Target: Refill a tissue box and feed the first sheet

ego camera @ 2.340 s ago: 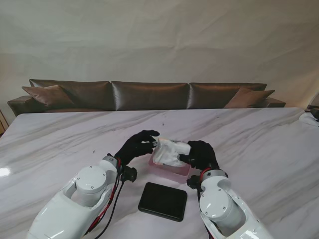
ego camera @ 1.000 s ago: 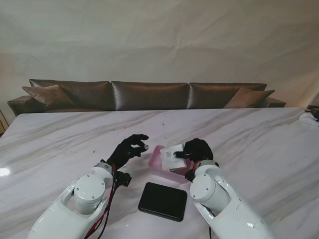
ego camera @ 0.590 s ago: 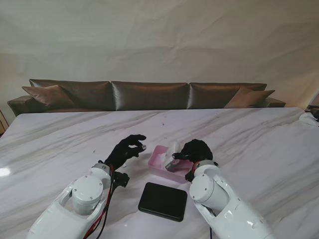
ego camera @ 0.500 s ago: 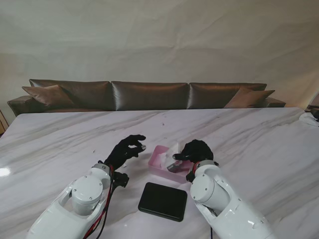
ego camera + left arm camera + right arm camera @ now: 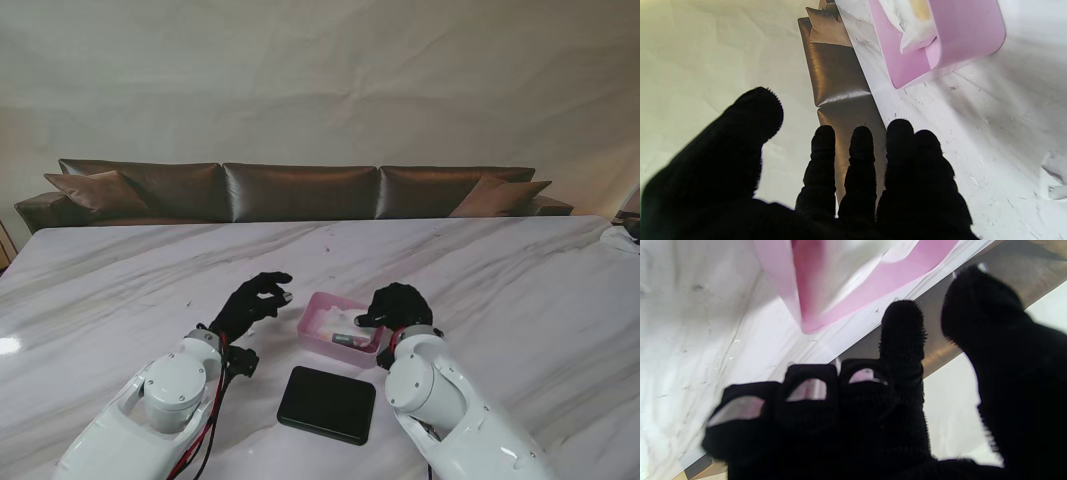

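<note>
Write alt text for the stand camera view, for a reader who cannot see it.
A pink tissue box, open-topped with a white tissue pack inside, sits on a white marble table between two black-gloved robot hands: the left robot hand hovers open beside it, the right robot hand at its right edge. A black lid lies nearer to me; a brown sofa stands behind.

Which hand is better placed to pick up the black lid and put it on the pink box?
Probably the right hand: it sits at the pink box, closer to the black lid; the left hand hovers farther off.
</note>
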